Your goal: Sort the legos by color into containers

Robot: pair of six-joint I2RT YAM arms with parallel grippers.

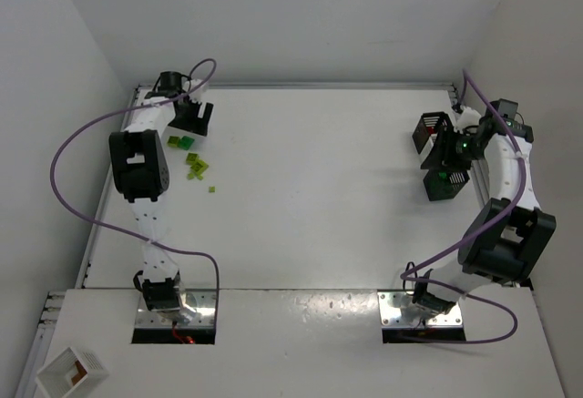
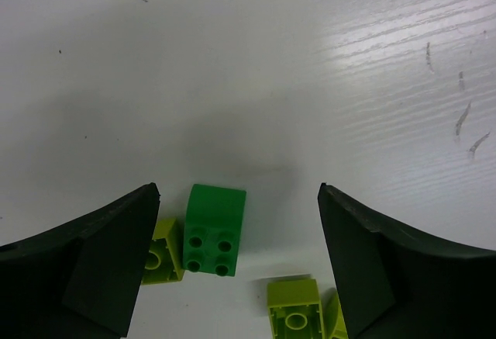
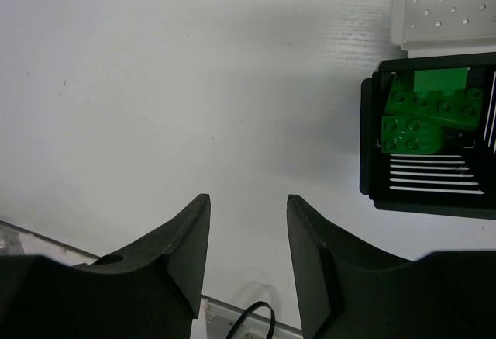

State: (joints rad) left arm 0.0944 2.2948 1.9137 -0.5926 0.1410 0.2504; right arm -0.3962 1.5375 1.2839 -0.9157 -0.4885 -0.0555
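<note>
Since the left pincer (image 2: 239,193) hangs open astride the green brick (image 2: 213,230) on the surface (image 2: 232,60), a lime brick (image 2: 164,252) seemingly touching it, lower centred and close on the green alone; the right pincer (image 3: 248,199) sits parted and empty near the bin (image 3: 369,160) of green bricks (image 3: 425,110).

The top view looks down from behind the arms over the whole table (image 1: 319,198). Both wrist views face down from close up. The left shares the loose legos (image 2: 213,230) with it, the right one black bin (image 3: 366,145).
</note>
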